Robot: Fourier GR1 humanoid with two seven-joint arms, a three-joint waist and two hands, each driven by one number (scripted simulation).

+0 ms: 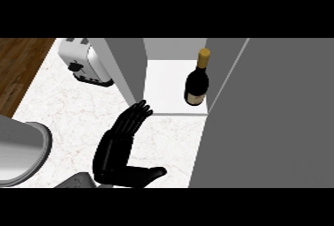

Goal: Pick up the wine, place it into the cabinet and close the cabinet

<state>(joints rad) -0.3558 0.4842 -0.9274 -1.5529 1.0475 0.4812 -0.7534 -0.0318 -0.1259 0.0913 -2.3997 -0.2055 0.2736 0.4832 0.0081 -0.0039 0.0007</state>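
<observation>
Standing upright on the white shelf of the open grey cabinet [166, 84], the dark glass wine bottle with a gold-capped neck [197, 86] is close to the cabinet's right side. The black left hand [115, 154] stretches over the white marble counter [72, 114], fingers straight and together, tips at the lower corner of the left grey side wall. A white toaster [81, 62] stands on the counter left of that wall.

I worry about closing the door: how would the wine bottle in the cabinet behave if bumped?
The wine bottle stands upright, tall on a narrow base, so a sideways bump would probably tip it. Its round body would then likely roll. It looks like dark glass: probably rigid, smooth and breakable.
</observation>
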